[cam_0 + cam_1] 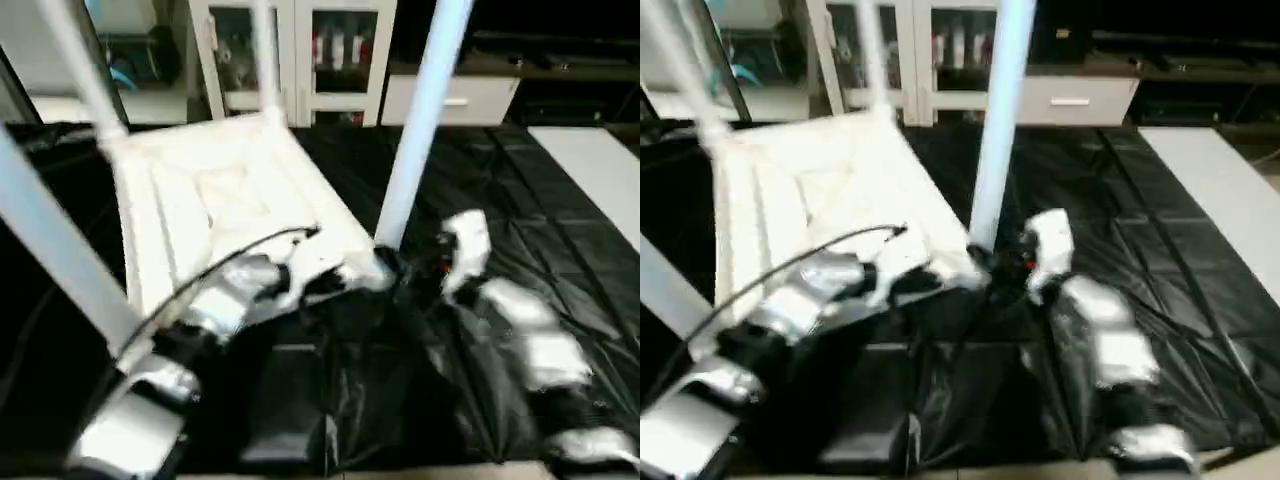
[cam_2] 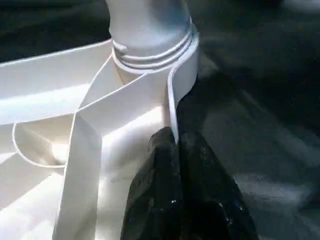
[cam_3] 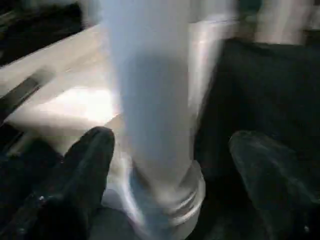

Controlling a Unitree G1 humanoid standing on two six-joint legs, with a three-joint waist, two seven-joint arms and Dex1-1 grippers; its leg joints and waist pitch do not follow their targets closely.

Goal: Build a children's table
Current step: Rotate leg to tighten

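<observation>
Right wrist view: right end effector (image 3: pixel 165 165) fingers straddle a leg (image 3: pixel 155 100).

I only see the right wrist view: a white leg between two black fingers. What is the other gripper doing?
Observer: The left gripper is pinching the table top by its rim, right beside that leg's socket.
Operator: How many legs are standing up?
Observer: Four: your leg, a near-left leg and two far legs.
Operator: Is the table the right way up?
Observer: No, it lies upside down on a black sheet.
</observation>
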